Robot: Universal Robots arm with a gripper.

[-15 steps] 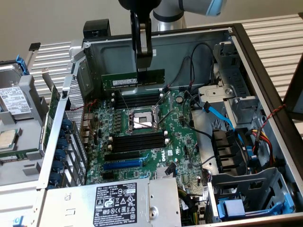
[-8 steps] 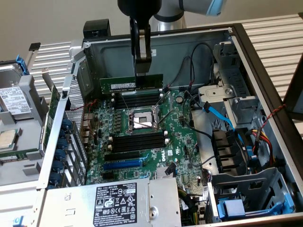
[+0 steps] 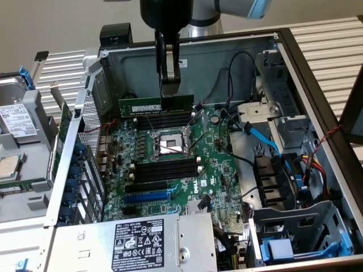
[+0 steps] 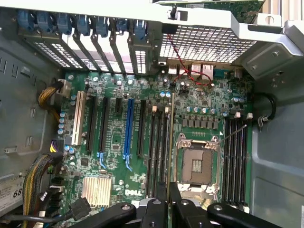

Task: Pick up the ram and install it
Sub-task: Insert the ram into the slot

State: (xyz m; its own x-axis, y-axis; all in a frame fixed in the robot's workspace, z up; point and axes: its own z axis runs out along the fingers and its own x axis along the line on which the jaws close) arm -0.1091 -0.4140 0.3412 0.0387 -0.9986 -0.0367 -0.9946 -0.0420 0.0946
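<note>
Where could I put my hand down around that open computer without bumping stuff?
The bare ribbed tabletop beyond the case, on the exterior view's right, is free. Inside it is crowded: cables beside the motherboard, and the ram in the jaws over the black slots.

Silver-grey arm [image 3: 229,5] with a pale blue cap [image 3: 258,8] — and a black, slim-fingered pincer [image 3: 169,95].

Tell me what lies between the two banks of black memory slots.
The open processor socket lies between those slots; the exterior view shows it.
</note>
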